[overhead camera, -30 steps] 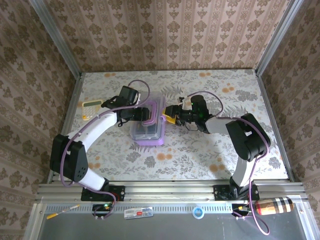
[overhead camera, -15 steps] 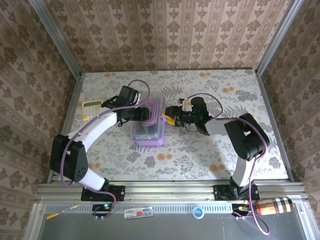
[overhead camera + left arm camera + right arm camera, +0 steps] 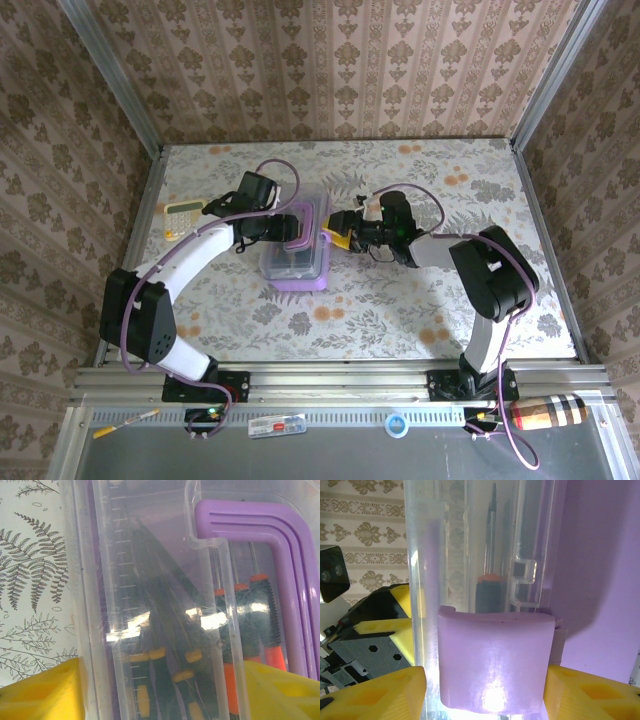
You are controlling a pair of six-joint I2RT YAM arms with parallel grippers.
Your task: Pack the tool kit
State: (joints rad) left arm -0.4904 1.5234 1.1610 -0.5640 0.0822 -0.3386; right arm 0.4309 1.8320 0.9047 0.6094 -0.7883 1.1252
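1. Step in hand (judged): closing up. The tool kit box (image 3: 297,252) sits mid-table (image 3: 400,300) between the two arms. The clear lid (image 3: 150,555) is on, and the screwdrivers (image 3: 257,610) show inside thru it. Packing looks done; latching is what's left.
2. Left gripper (image 3: 287,232): over the box's left side, beside the purple handle (image 3: 260,525). Jaws stand part-open, most likely closed on the box's edge, tips over the lid. Can't tell if the tips press on it.
3. Right gripper (image 3: 482,695): at the box's right end, jaws part-open, one each side of the purple latch (image 3: 495,660). A sliver of gap shows on one side; the other side looks to be touching. No firm hold evident. Can't tell if the latch is seated.
4. Next move (judged): right gripper pushes the latch home against the lid edge, while the left bears down on the lid so the box doesn't slide.
5. Risk: the box looks light and the plastic slick, so a push may shove the box toward the left arm instead of snapping the latch.
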